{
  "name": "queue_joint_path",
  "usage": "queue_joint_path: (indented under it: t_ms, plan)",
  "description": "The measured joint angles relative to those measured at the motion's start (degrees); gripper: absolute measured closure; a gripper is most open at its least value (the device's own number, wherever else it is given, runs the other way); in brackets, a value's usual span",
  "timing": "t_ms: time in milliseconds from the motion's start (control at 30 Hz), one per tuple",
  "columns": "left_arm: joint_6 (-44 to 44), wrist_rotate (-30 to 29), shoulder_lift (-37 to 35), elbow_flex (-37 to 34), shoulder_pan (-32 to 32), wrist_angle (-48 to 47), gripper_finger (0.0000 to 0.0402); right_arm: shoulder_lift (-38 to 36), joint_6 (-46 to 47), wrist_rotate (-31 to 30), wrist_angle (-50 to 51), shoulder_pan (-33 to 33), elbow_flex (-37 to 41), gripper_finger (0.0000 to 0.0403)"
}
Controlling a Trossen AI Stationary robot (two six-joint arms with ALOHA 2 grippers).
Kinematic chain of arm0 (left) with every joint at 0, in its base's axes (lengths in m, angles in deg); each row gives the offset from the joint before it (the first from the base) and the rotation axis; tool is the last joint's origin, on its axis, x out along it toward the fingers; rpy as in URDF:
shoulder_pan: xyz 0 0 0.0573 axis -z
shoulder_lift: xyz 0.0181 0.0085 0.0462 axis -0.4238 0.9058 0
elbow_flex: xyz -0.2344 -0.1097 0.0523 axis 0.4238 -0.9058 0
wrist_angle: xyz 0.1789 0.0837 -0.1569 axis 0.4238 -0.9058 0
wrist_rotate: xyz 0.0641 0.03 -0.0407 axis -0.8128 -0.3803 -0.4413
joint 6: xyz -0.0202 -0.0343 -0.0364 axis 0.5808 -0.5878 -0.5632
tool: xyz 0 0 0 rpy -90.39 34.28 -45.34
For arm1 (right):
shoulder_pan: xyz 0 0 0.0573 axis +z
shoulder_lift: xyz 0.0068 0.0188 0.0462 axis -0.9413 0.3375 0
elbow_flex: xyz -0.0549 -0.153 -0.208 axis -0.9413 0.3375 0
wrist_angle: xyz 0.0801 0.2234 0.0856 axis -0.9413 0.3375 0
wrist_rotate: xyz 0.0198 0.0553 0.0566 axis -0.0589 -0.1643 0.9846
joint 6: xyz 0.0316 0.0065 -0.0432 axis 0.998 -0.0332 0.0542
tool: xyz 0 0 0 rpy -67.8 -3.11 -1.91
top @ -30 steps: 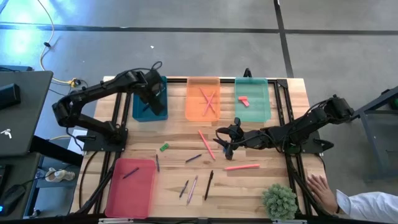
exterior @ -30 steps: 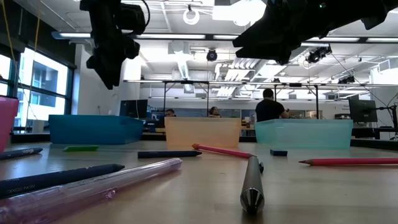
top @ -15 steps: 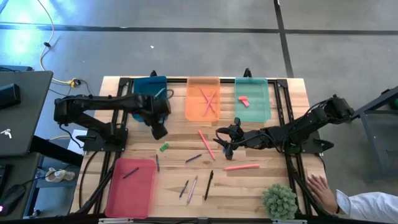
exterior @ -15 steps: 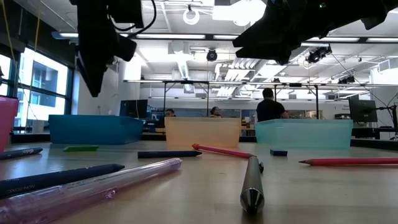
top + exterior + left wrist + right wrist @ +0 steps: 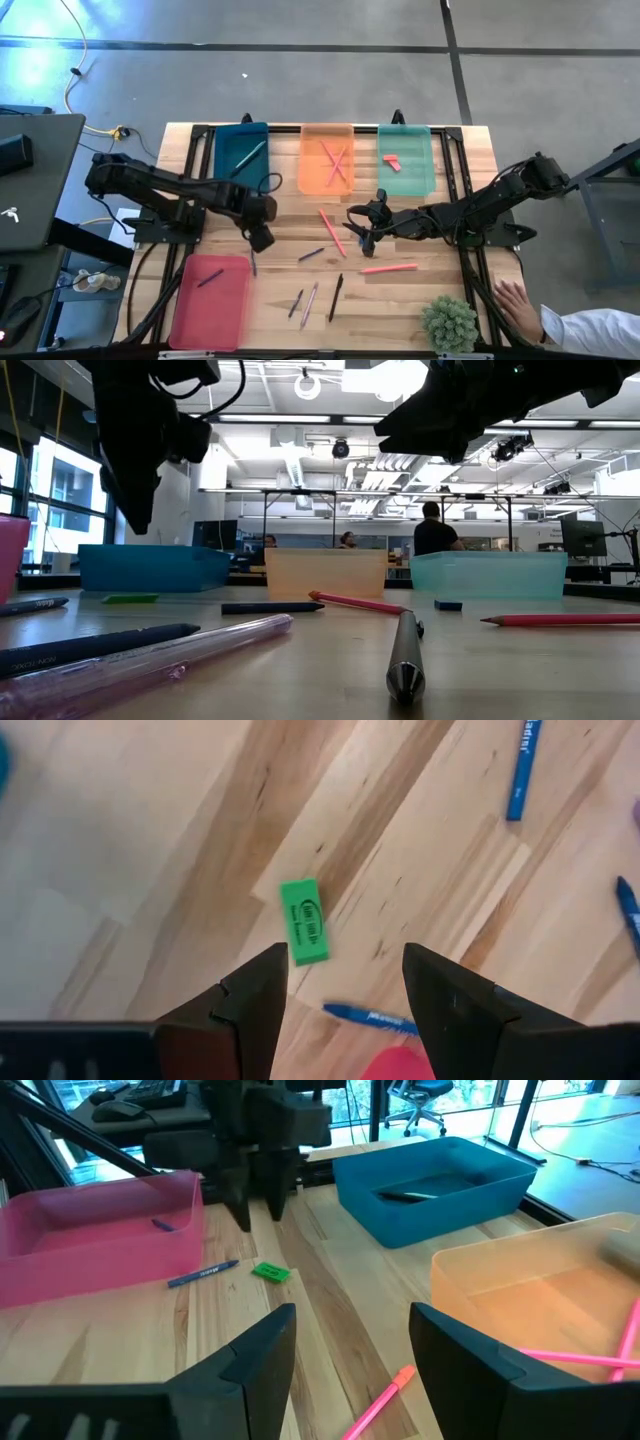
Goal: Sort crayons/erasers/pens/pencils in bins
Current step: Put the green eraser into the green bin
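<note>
hovering open, left pincer point(image 5: 345, 982) sits above green eraser point(image 5: 304, 921).

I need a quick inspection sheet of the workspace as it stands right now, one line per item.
Surface: wooden table, pens and pencils scattered mid-table.
Job's things: green eraser loose on the wood; red eraser in the mint bin; pink sticks in the orange bin; one pen in the teal bin; one in the pink bin.
Clutter: small potted plant.
Grippers: left gripper open above the green eraser; right gripper open, mid-table.
Cables: yellow cable on the floor.
Surroundings: a person's hand at the table corner.
</note>
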Motion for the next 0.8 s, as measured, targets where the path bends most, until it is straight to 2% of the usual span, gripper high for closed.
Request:
queue_joint_path:
  t_ms: [500,800]
  plan:
    - [-5.09,-0.74,0.85,-4.79,0.6,4.57,0.0216,0.0,0.07,0.0,-0.01,-0.01,0.0,0.0213]
    - [-6.58,-1.98,3.47,-4.72,0.6,5.21,0.0216,-0.02,0.07,-0.33,0.04,-0.01,0.02,0.0213]
